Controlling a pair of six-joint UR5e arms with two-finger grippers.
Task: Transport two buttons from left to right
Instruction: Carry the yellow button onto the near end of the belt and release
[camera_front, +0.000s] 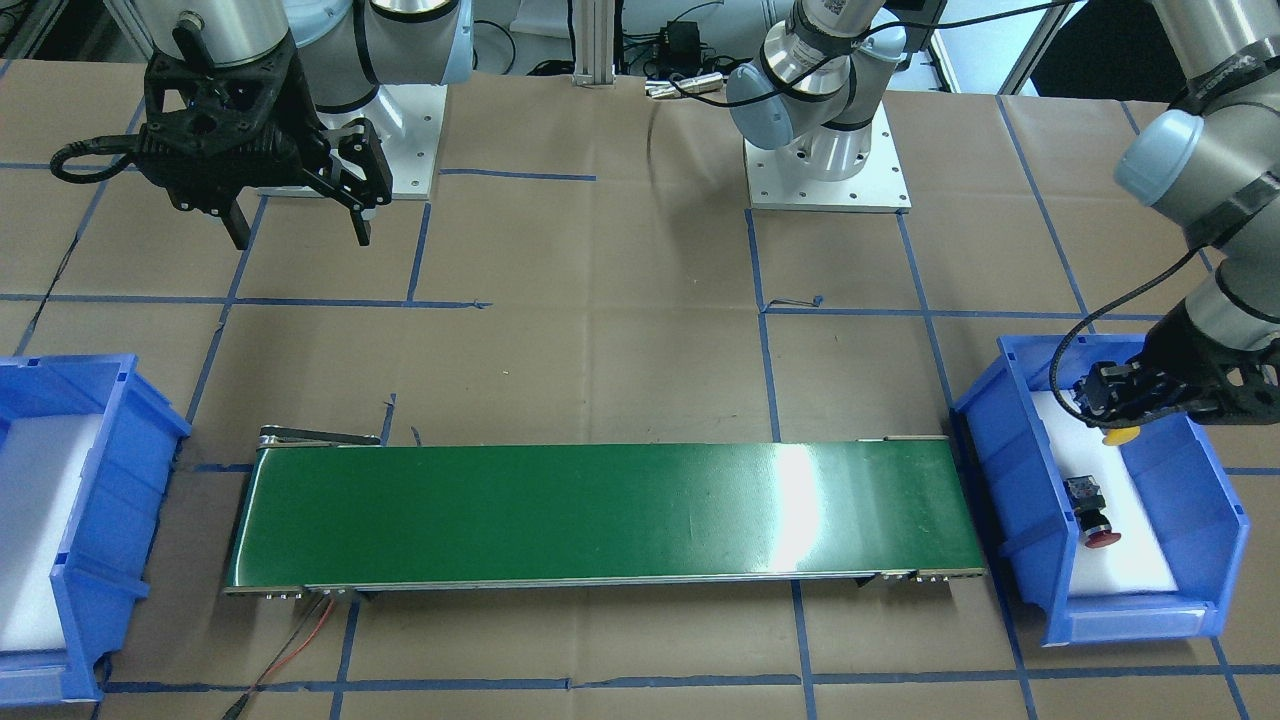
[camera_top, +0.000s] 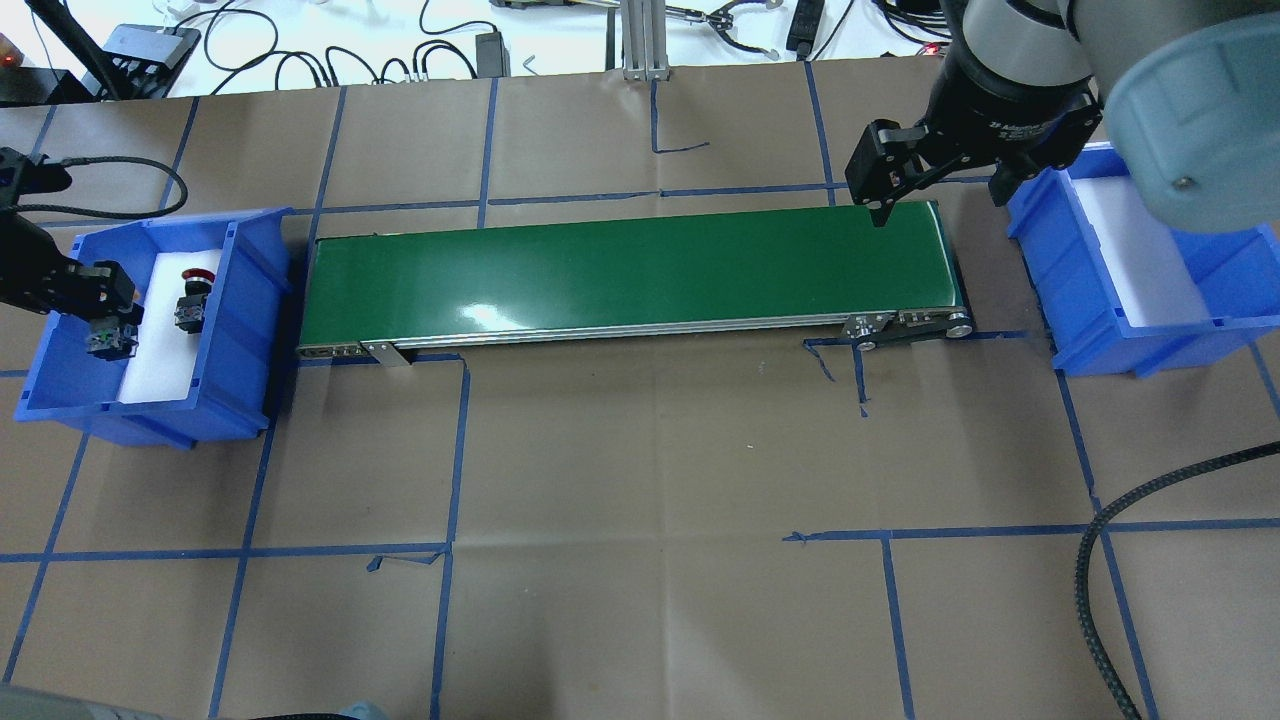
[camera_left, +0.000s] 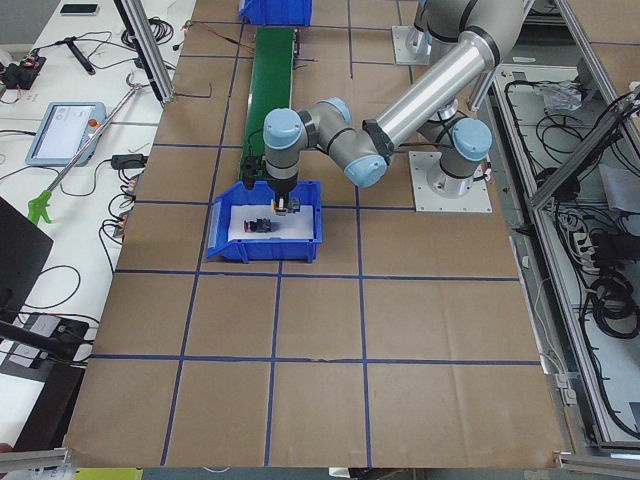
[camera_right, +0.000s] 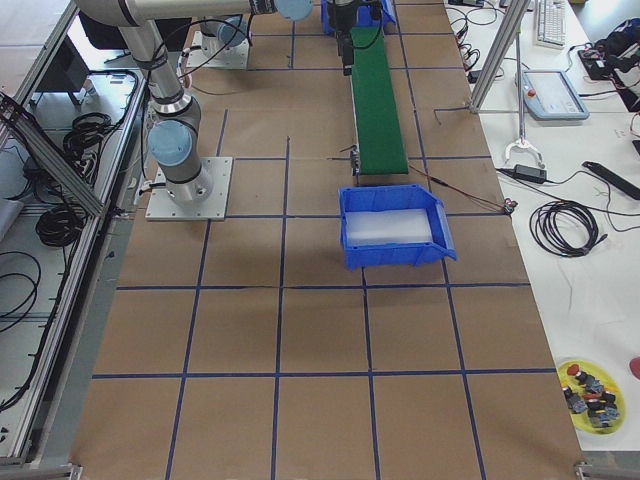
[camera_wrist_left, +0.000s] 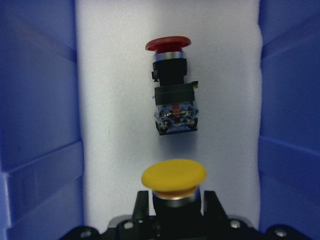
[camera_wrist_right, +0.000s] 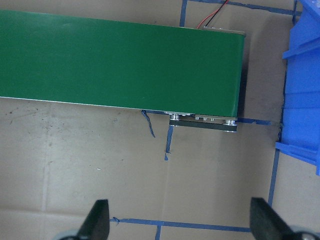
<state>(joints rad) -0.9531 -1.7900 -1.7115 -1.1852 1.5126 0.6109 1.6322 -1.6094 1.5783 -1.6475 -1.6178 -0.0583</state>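
The yellow button (camera_wrist_left: 173, 176) is clamped in my left gripper (camera_wrist_left: 175, 205), cap pointing away from the wrist, over the white foam of the left blue bin (camera_top: 245, 300). In the front view the gripper (camera_front: 1108, 405) reaches into that bin (camera_front: 990, 470), with the yellow cap (camera_front: 1121, 435) just below it. The red button (camera_wrist_left: 171, 90) lies on its side on the foam beyond it; it also shows in the front view (camera_front: 1096, 512) and the overhead view (camera_top: 192, 298). My right gripper (camera_top: 935, 200) is open and empty, raised over the conveyor's right end.
A green conveyor belt (camera_top: 620, 270) runs between the left bin and the right blue bin (camera_top: 1090, 310), which has white foam inside. The right wrist view shows the belt's end (camera_wrist_right: 150, 65) and brown paper with blue tape lines below.
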